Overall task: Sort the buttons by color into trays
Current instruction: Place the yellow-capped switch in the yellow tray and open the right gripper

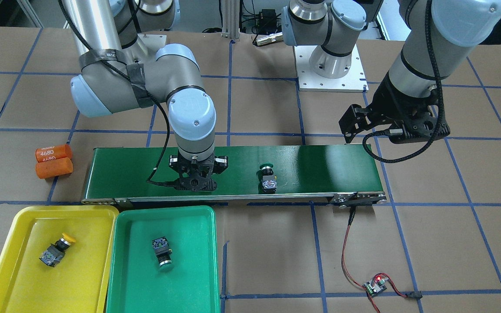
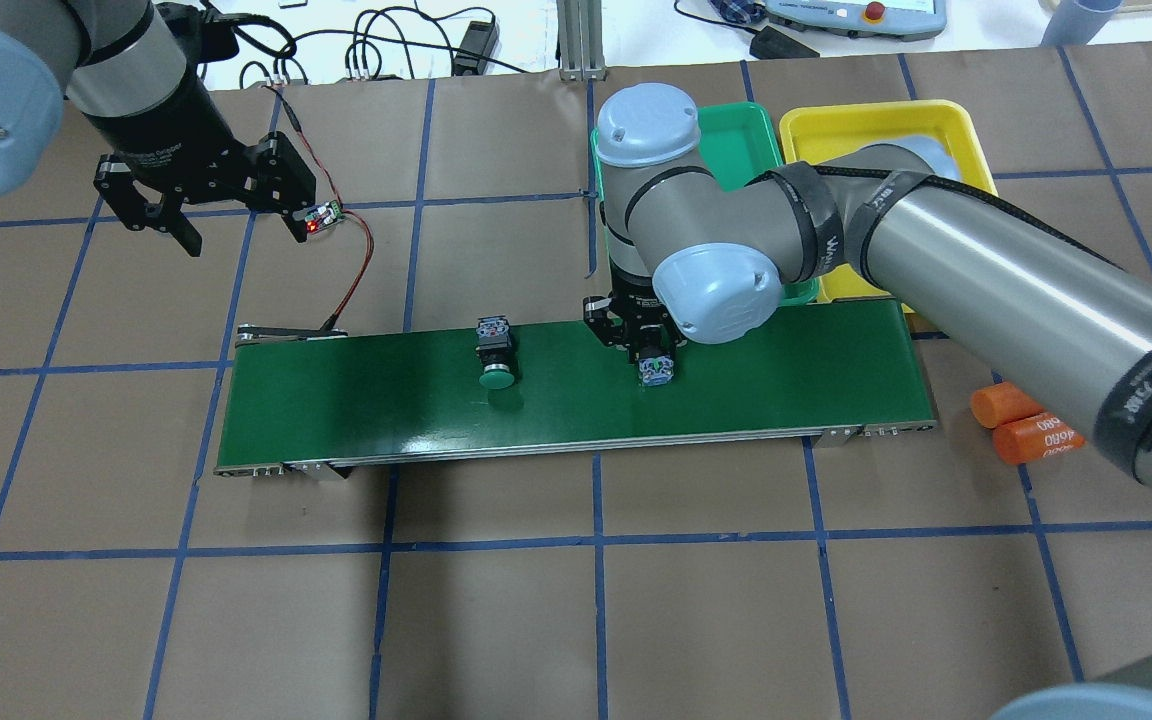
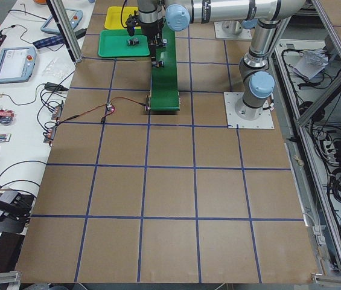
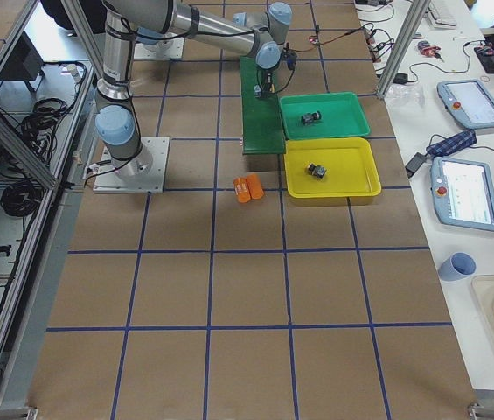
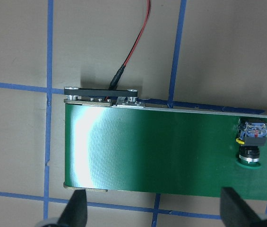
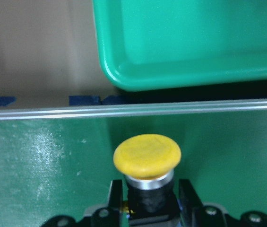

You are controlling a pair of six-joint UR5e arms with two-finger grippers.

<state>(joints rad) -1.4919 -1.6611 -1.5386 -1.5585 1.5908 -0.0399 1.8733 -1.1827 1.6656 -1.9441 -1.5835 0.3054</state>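
Observation:
My right gripper point(image 1: 196, 182) point(image 2: 648, 362) is down at the dark-green conveyor belt point(image 1: 320, 169), shut on the black body of a yellow button point(image 6: 146, 156) whose cap points toward the green tray point(image 6: 180, 42). A green button point(image 1: 268, 176) point(image 2: 496, 355) point(image 5: 251, 146) lies on the belt's middle. The yellow tray point(image 1: 15, 226) holds one yellow button point(image 1: 57, 250). In the green tray point(image 1: 198, 278) lies one green button point(image 1: 162, 251). Off the belt's end, my left gripper point(image 1: 374, 132) point(image 2: 236, 230) point(image 5: 154, 213) hangs open and empty.
Two orange cylinders point(image 1: 54, 161) lie beside the belt's end near the yellow tray. A small circuit board point(image 1: 374, 287) with a lit red light and red-black wires sits on the brown paper near the belt's other end. An arm's base plate point(image 1: 331, 74) is behind the belt.

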